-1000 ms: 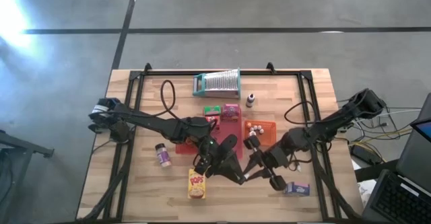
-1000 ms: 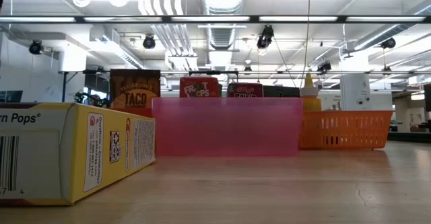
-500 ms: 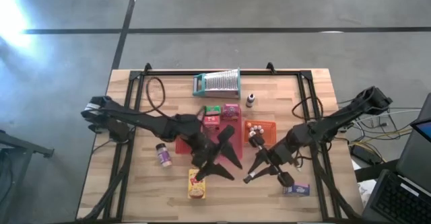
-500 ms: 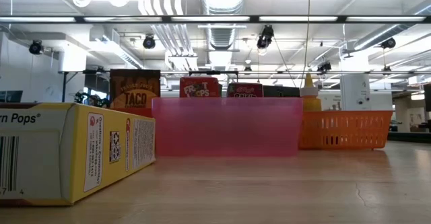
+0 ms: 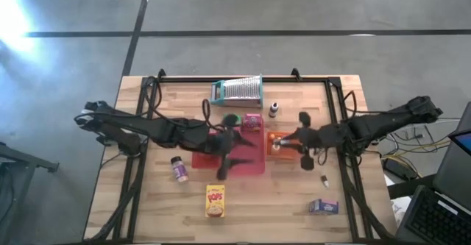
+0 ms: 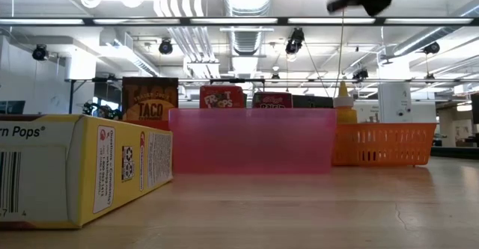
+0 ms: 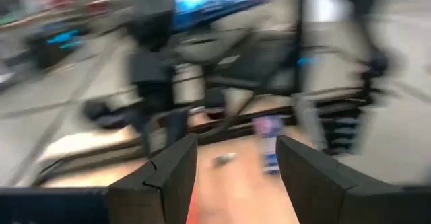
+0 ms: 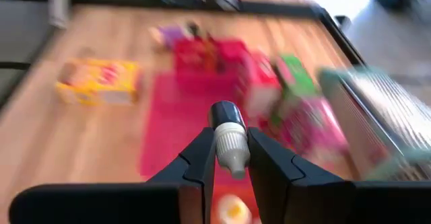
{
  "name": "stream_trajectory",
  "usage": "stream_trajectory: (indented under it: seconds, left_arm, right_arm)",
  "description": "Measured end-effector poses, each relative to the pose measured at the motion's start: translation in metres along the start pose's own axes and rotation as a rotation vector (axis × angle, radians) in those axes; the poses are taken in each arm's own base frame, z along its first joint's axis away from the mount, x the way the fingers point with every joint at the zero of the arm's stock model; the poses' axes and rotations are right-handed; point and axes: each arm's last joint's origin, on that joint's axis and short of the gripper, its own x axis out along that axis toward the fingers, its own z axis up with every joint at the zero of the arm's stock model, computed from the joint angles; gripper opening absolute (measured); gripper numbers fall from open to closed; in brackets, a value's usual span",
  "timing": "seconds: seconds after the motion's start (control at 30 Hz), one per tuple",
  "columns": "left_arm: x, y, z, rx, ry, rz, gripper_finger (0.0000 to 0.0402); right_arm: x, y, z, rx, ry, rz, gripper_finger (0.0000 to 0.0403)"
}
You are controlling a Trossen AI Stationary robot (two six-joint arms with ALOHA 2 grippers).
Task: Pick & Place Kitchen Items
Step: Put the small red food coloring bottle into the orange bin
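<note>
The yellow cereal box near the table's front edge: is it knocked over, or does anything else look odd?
The yellow cereal box lies flat on the table, not upright like the boxes by the red tray. A small item lies loose near the right side; too small to identify. Nothing looks spilled.

A yellow Corn Pops box point(image 5: 214, 201) lies flat at lower centre. A spice jar point(image 5: 177, 169) lies left of it; a blue-purple box point(image 5: 324, 207) sits lower right. A small dark bottle point(image 5: 273, 109) stands upper centre. A white-capped bottle point(image 8: 230, 143) sits clamped between dark fingers.
</note>
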Motion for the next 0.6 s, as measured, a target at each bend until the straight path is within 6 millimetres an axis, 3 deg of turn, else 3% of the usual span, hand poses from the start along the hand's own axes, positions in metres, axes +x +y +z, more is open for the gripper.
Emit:
stream_trajectory:
  seconds: [0.13,0.37,0.6]
  left_arm:
    - [-0.003,0.004,-0.012,-0.096,0.013,0.186,0.0208]
    - [0.003,0.001,-0.042,-0.143,-0.019,0.196,0.0204]
    - [0.004,0.000,-0.060,-0.144,-0.002,0.201,0.0204]
  right_arm:
    - [-0.001,-0.021,-0.011,0.053,0.117,-0.100,0.0065]
    - [0.005,-0.047,-0.035,0.155,0.406,-0.144,0.0064]
    - [0.010,-0.053,-0.046,0.198,0.552,-0.144,0.0064]
